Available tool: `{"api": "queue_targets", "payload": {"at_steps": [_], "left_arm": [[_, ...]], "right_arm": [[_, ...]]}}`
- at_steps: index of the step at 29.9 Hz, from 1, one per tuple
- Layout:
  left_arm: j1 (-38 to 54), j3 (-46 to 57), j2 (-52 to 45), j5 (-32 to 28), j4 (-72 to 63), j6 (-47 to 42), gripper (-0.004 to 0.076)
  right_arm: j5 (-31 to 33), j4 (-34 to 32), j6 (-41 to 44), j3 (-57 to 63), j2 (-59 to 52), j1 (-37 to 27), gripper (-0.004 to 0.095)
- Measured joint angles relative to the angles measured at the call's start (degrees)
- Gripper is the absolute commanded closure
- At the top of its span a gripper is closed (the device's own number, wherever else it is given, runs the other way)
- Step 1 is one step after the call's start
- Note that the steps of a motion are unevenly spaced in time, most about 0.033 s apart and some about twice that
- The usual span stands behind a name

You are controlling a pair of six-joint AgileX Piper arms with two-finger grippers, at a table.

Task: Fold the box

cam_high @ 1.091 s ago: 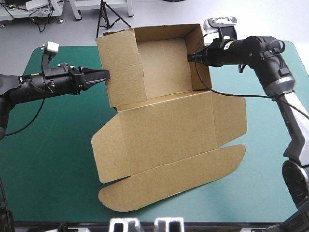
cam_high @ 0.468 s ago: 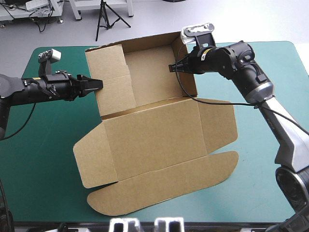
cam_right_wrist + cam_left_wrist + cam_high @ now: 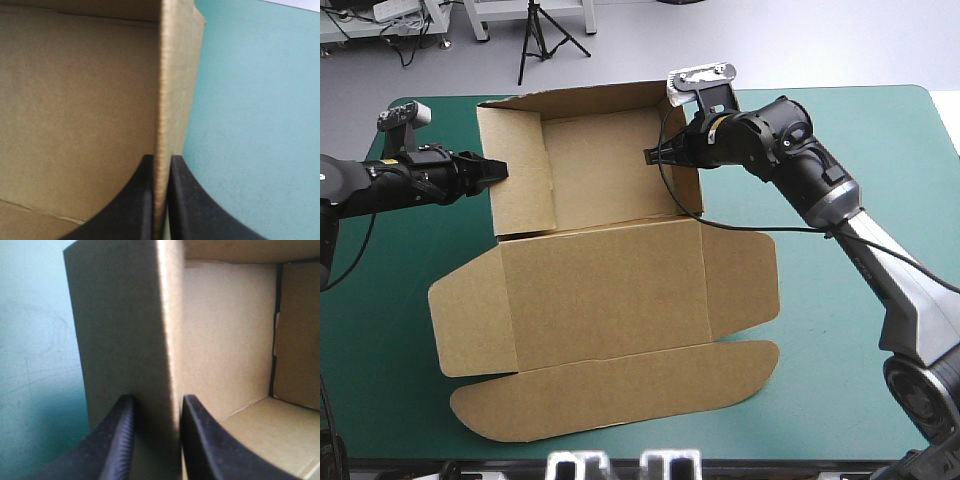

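The box (image 3: 605, 290) sits mid-frame, left gripper (image 3: 501, 169) closing on its left wall, right gripper (image 3: 651, 156) pinching its right wall.

The brown box (image 3: 610, 290) (lid flat) lies on the teal-green table (image 3: 400, 380).

Matt brown board of box (image 3: 600, 290); teal-green cover (image 3: 800, 380) smooth, perhaps faintly scuffed.

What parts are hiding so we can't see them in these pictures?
- High view: the table beneath the box is covered by the board.
- High view: the outside of the box's far wall faces away.
- Left wrist view: the flat lid is out of the picture. Of the box, only the wall between the left fingers and the inside show.
- Right wrist view: most of the box is out of the picture.
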Motion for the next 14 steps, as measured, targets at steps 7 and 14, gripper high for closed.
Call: {"api": "queue_targets", "payload": {"at_steps": [7, 14], "left_arm": [[-0.29, 0.0, 0.0, 0.76, 3.0, 0.66, 0.0733], [-9.0, 0.0, 0.0, -0.59, 14.22, -7.23, 0.0733]], "right_arm": [[4.07, -0.74, 2.38, 0.0, -0.05, 0.7, 0.0923], [11.93, -3.83, 4.61, 0.0, -1.07, 0.94, 0.0925]]}}
